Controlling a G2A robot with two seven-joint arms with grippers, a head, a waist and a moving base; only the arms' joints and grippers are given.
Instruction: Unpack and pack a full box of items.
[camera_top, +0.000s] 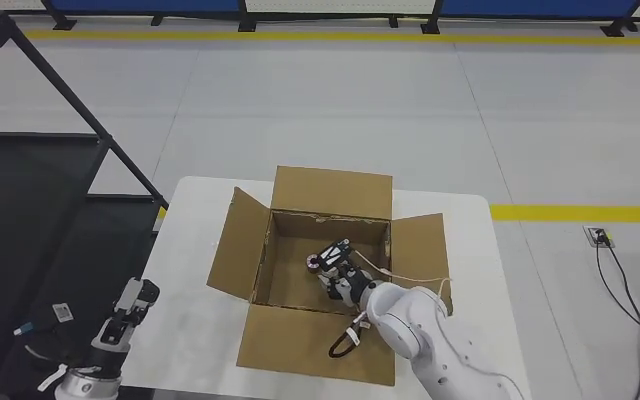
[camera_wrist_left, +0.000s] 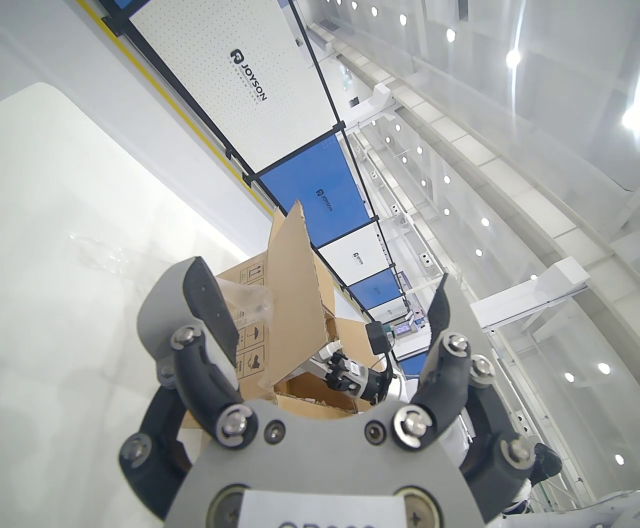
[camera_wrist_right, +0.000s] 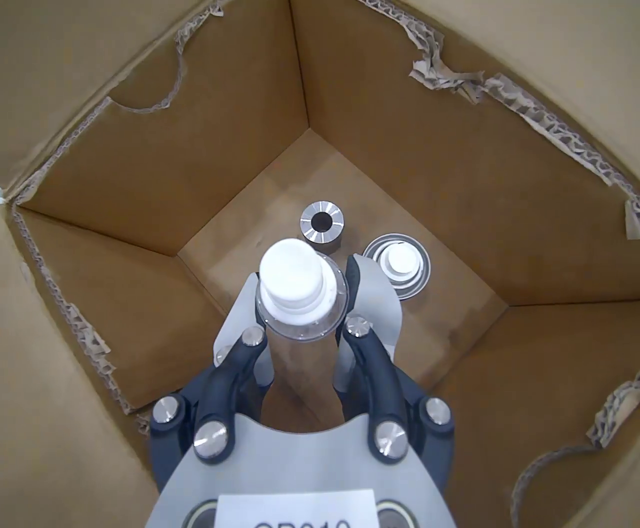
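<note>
1. Two grippers show. The left gripper (camera_top: 130, 305) (camera_wrist_left: 320, 285) hangs at the left edge of the table (camera_top: 200, 340), well apart from the box. Its fingers (camera_wrist_left: 210, 300) are spread wide with nothing between them.
2. The cardboard box (camera_top: 330, 190) (camera_wrist_left: 295, 280) (camera_wrist_right: 400, 165) stands mid-table with all four flaps folded outward.
3. The right gripper (camera_top: 340, 275) (camera_wrist_right: 302, 287) is down inside the box, about mid-floor, clamped on a clear bottle (camera_wrist_right: 292, 280).
4. The bottle sits between the two fingers, which pinch it just below its white cap. It stands upright with its long axis vertical, the cap pointing up toward the box's open top.
5. Past the bottle, on the box floor, a metal cylinder (camera_wrist_right: 322, 227) with a central hole stands on end. A round tin (camera_wrist_right: 397, 267) with a white cap stands just beside one finger, apart from the cylinder.
</note>
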